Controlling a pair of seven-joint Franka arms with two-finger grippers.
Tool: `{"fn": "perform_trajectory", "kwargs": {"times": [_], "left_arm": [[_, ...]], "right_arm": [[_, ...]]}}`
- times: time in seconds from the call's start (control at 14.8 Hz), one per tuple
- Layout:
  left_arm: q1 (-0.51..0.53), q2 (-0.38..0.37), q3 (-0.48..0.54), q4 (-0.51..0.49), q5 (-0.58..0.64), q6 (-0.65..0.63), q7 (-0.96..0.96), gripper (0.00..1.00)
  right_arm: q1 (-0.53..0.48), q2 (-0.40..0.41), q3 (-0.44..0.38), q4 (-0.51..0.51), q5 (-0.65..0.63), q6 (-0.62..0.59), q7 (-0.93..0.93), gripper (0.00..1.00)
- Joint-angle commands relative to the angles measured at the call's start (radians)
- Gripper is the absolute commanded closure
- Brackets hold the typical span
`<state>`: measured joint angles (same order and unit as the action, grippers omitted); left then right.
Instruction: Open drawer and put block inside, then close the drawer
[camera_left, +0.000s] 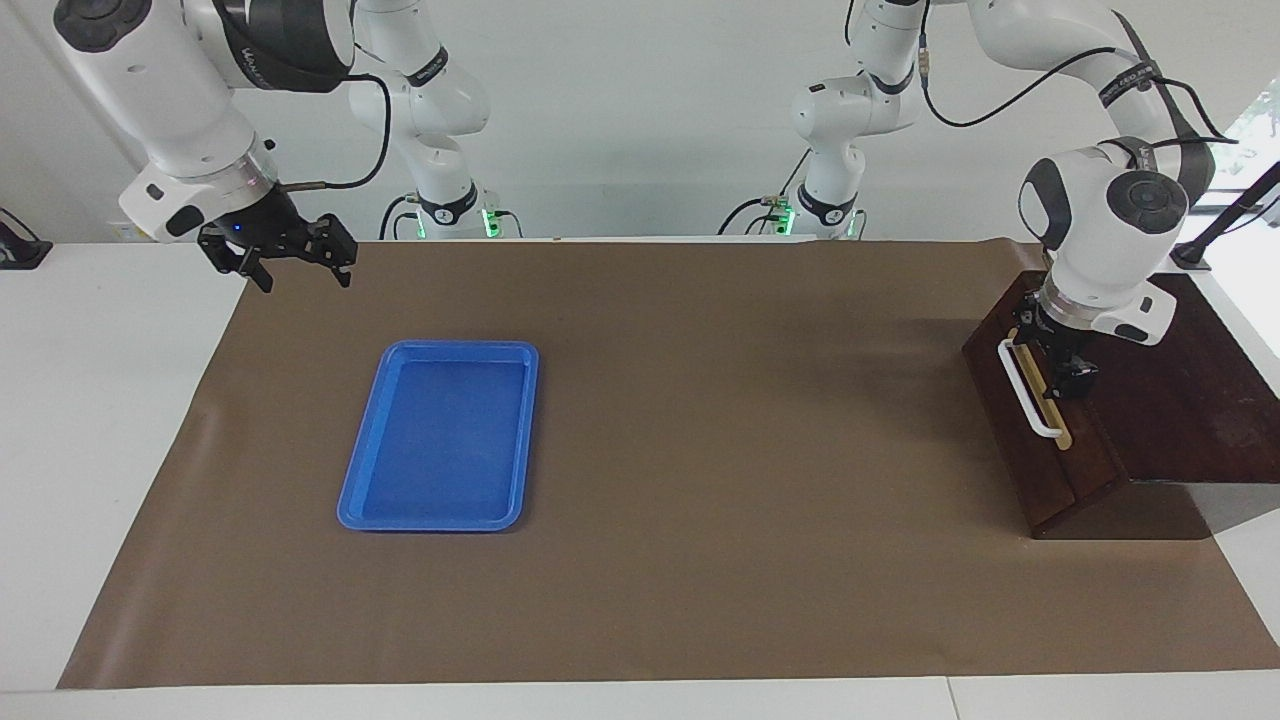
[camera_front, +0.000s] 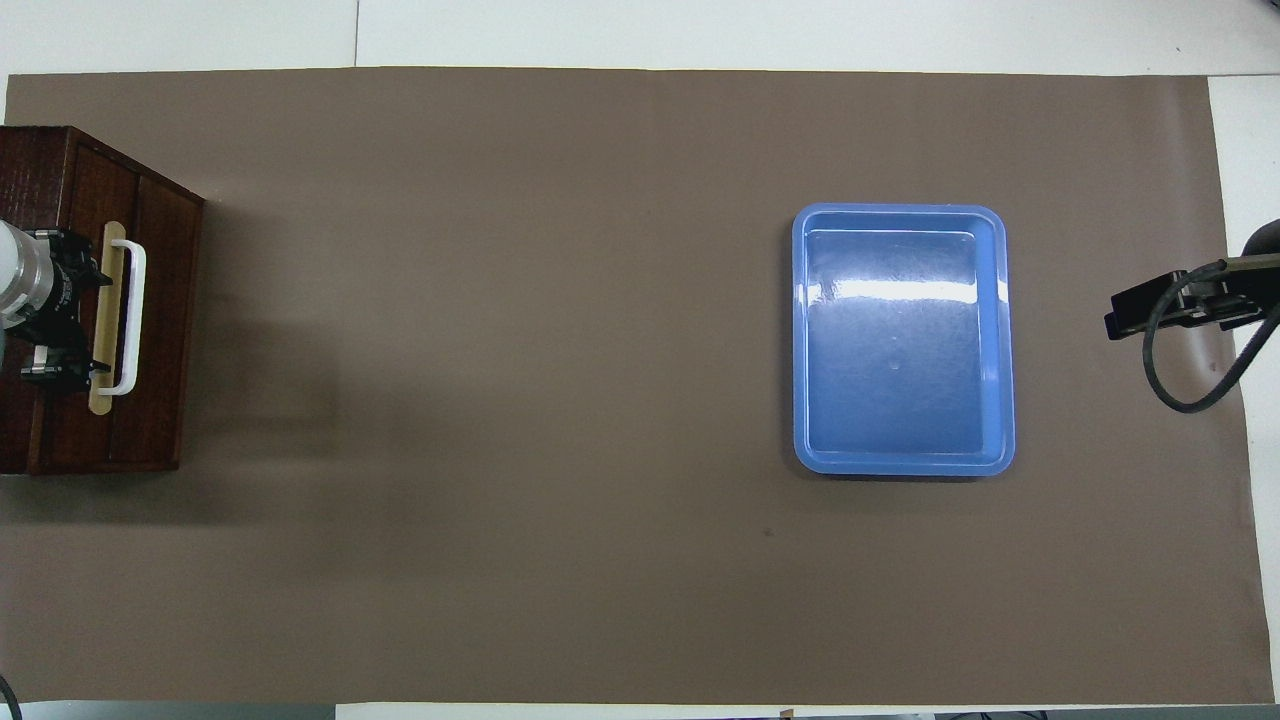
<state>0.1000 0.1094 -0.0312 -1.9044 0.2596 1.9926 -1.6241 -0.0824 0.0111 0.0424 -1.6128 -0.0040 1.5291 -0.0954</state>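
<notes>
The drawer (camera_left: 1075, 465) is shut in its dark brown cabinet at the left arm's end of the table; it also shows in the overhead view (camera_front: 165, 300). Its white bar handle (camera_left: 1024, 390) sits on a tan strip. My left gripper (camera_left: 1062, 378) is over the cabinet top, open, with its fingertips (camera_front: 101, 367) at the tan strip just beside the handle (camera_front: 135, 315). My right gripper (camera_left: 298, 268) is open and empty, raised over the right arm's end of the table. The yellow block is not in view.
A blue plastic tray (camera_left: 437, 523), empty, lies on the brown mat toward the right arm's end; it also shows in the overhead view (camera_front: 900, 213). The brown mat (camera_left: 720, 420) covers most of the table.
</notes>
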Motion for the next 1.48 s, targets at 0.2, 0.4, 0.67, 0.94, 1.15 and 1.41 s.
{"fn": "perform_trajectory", "kwargs": {"times": [0.2,0.4,0.67,0.94,1.15,1.41], "left_arm": [[0.001,0.0,-0.016,0.019,0.012,-0.02,0.11,0.0],[-0.072,-0.074,-0.027,0.031,-0.012,-0.092,0.232,0.0],[-0.071,-0.165,-0.027,0.135,-0.201,-0.311,0.743,0.0],[-0.129,-0.152,-0.035,0.219,-0.206,-0.408,1.134,0.0],[-0.155,-0.142,-0.041,0.223,-0.212,-0.419,1.306,0.0],[-0.118,-0.004,-0.047,0.41,-0.259,-0.551,1.46,0.0]], "right_arm": [[-0.011,-0.007,0.002,0.001,-0.01,-0.006,0.013,0.0],[-0.011,-0.008,0.002,0.001,-0.01,-0.007,0.011,0.0],[-0.011,-0.008,0.002,-0.001,-0.013,-0.007,0.01,0.0],[-0.01,-0.008,0.002,0.001,-0.013,-0.007,0.01,0.0],[-0.01,-0.008,0.002,0.001,-0.013,-0.007,0.01,0.0],[-0.011,-0.008,0.002,0.001,-0.013,-0.007,0.01,0.0]]}}
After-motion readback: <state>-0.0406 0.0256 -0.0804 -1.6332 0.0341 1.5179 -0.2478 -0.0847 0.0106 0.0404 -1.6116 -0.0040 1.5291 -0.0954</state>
